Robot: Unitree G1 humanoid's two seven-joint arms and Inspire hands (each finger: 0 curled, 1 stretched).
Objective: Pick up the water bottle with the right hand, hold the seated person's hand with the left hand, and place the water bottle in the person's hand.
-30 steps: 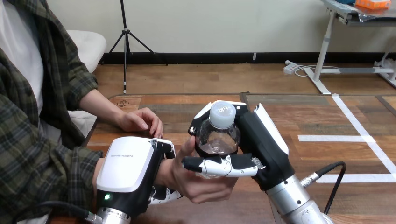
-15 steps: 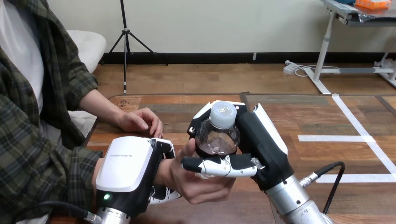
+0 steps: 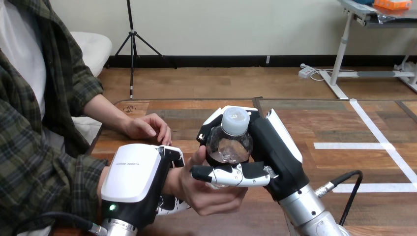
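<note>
Fingers of the left robot hand [image 3: 133,179] were curled round the person's wrist [image 3: 173,185] low at the left, its white back facing up. Farther back, the person's other hand [image 3: 147,127] rested on the wooden surface [image 3: 344,128]. Right of the wrist, the person's hand [image 3: 209,195] was wrapped round the lower part of the water bottle [image 3: 229,142], thumb against its side. The bottle stood upright, cap on top, clasped by the right robot hand [image 3: 275,147], whose thumb crossed in front of it.
</note>
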